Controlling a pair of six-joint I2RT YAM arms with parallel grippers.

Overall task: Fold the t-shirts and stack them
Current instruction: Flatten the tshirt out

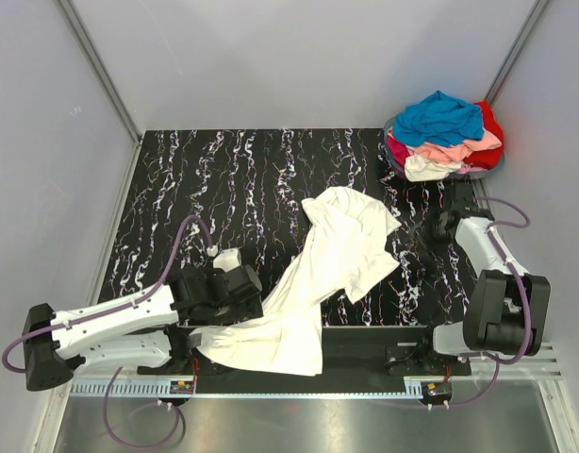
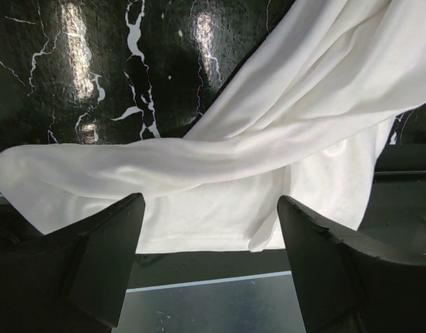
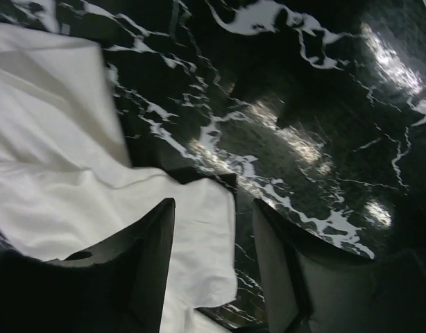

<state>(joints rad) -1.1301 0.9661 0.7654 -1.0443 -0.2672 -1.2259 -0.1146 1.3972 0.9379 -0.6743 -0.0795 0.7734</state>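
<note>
White tee [image 1: 332,269] lies crumpled diagonally on the table [image 1: 223,170], with both grippers open at its edges.
Left gripper [image 2: 209,257] is at the tee's near hem, jaws spread wide, cloth showing between the fingers [image 2: 95,257], nothing gripped. Right gripper [image 3: 213,263] is at the tee's right edge, jaws apart, a cloth corner between them beside the left finger; can't tell if it touches. Other tees [image 1: 445,137] are piled at the far right corner, well apart.

A black, white-veined surface [image 1: 223,189] is lying between grey walls [image 1: 299,57], and a dark basket [image 1: 493,164] is sitting at its far right corner.
</note>
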